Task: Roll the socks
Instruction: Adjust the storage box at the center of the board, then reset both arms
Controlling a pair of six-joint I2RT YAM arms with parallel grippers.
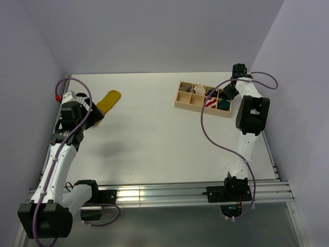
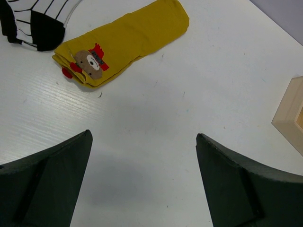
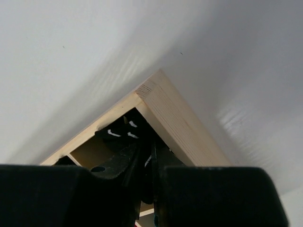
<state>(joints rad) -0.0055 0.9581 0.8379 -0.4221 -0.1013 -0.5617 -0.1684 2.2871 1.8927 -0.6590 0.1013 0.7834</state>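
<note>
Only the left wrist view showed the bear figure on the mustard-yellow sock [image 2: 128, 38], lying diagonally on the white surface [image 2: 213, 71] beyond the wide-open left gripper [image 2: 143, 137], bear end nearest. The right gripper [image 3: 146, 152], nearly closed, pinched a black white-striped sock [image 3: 118, 135] in the corner of a wooden box [image 3: 175, 118].

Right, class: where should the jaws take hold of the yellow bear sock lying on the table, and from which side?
Grip the yellow sock at its plain rounded end, coming straight down with jaws across its width. It lies flat and long, and that end sits clear of the striped sock, so probably cleanest.
</note>
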